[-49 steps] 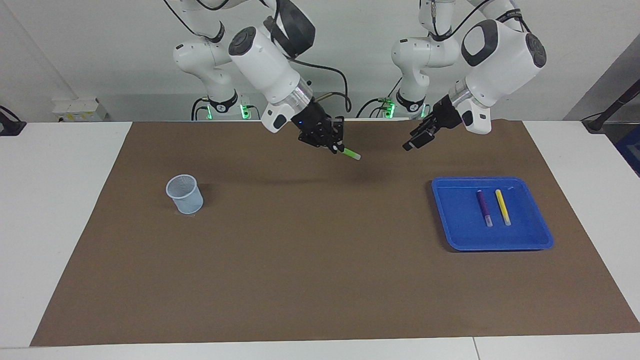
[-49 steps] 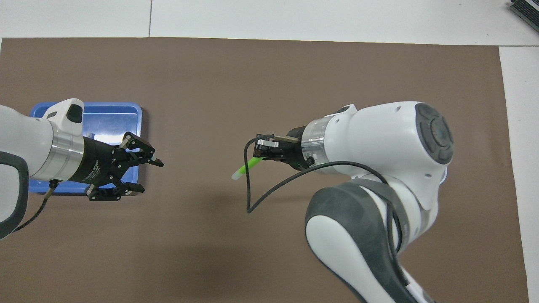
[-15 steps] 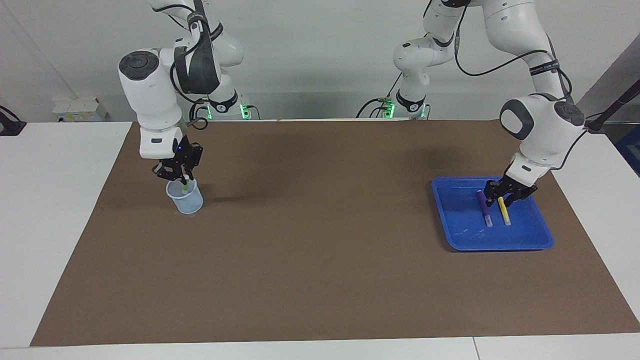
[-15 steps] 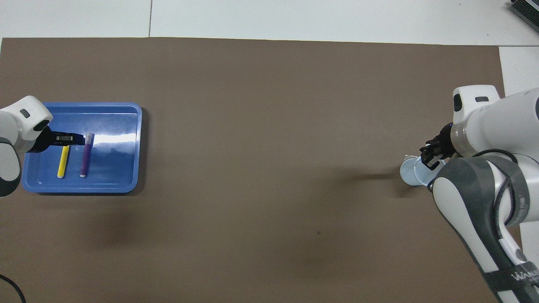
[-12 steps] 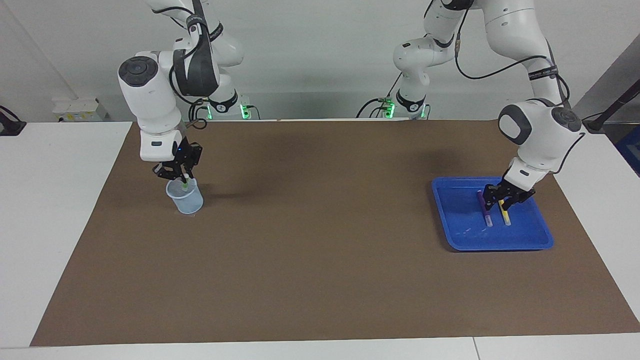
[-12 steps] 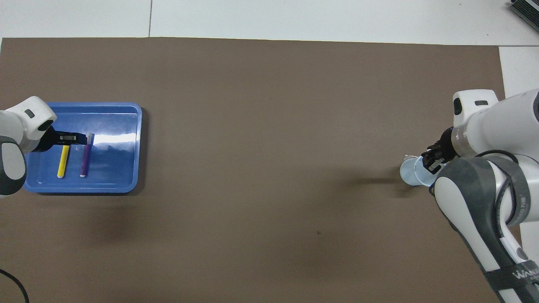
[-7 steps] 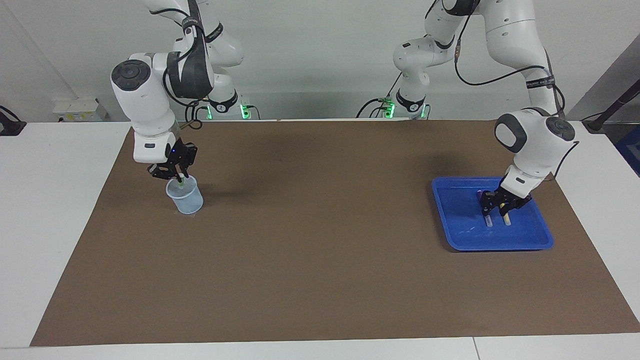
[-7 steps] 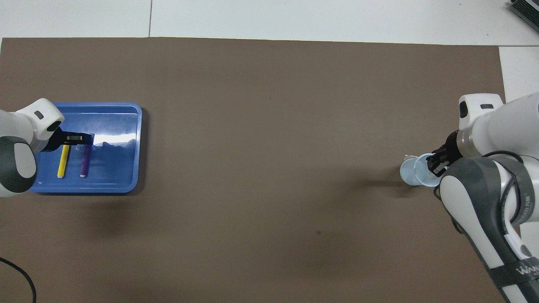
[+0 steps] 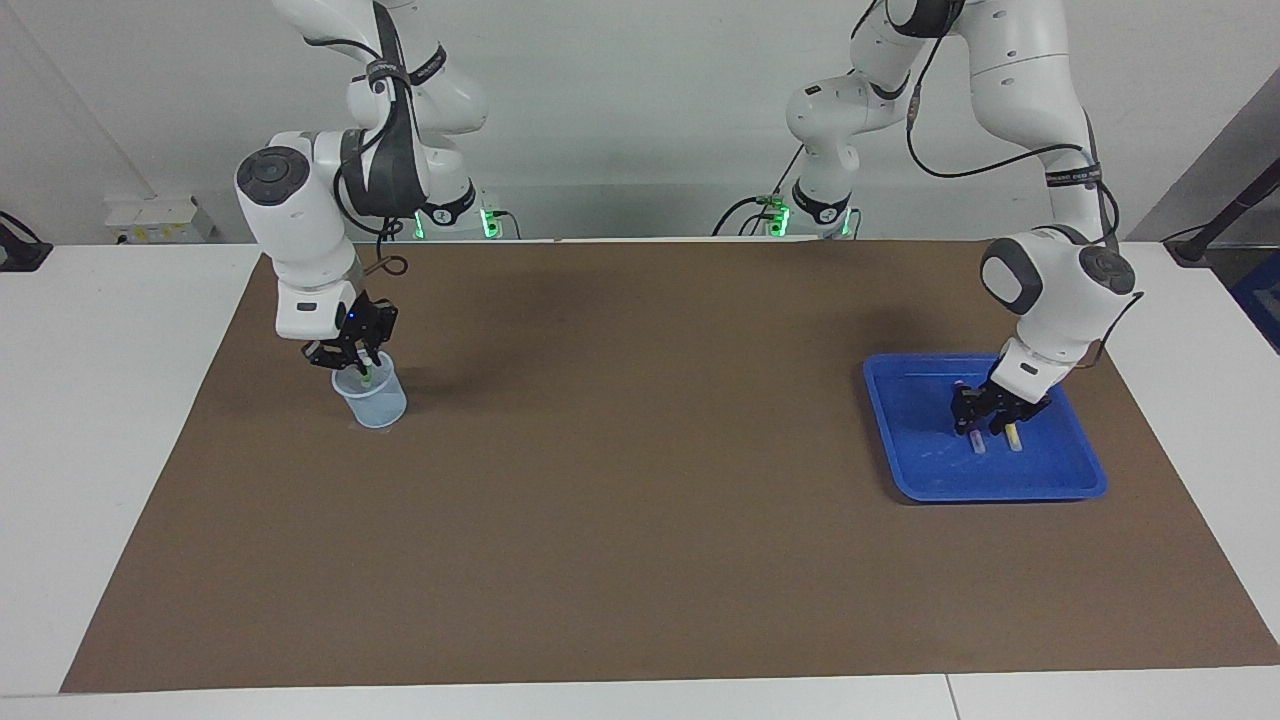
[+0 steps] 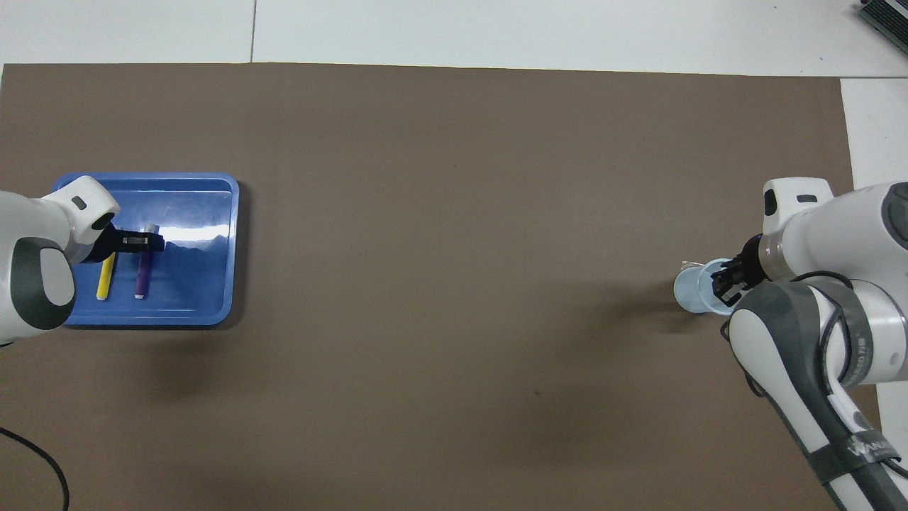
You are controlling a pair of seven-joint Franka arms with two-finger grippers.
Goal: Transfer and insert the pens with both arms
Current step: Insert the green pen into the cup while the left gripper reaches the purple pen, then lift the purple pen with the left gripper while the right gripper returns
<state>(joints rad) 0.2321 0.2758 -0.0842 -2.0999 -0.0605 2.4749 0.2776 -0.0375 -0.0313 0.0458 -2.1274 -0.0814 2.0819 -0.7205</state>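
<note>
My right gripper (image 9: 356,362) hangs just over the rim of a pale translucent cup (image 9: 378,405), shut on the green pen (image 9: 367,377), whose lower end dips into the cup. In the overhead view the right gripper (image 10: 723,278) covers part of the cup (image 10: 689,289). Low in the blue tray (image 9: 990,492), my left gripper (image 9: 982,424) stands open, its fingers on either side of the purple pen (image 9: 976,445). The yellow pen (image 9: 1014,438) lies beside the purple one. From above, the left gripper (image 10: 145,243) covers the upper end of the purple pen (image 10: 142,282), beside the yellow pen (image 10: 105,282).
A brown mat (image 9: 640,520) covers most of the white table. The cup stands toward the right arm's end, the tray (image 10: 213,312) toward the left arm's end. A black cable (image 10: 42,461) curls near the robots' edge.
My left gripper has come down into the tray to straddle the purple pen. My right gripper has moved across the mat and down to the cup with the green pen.
</note>
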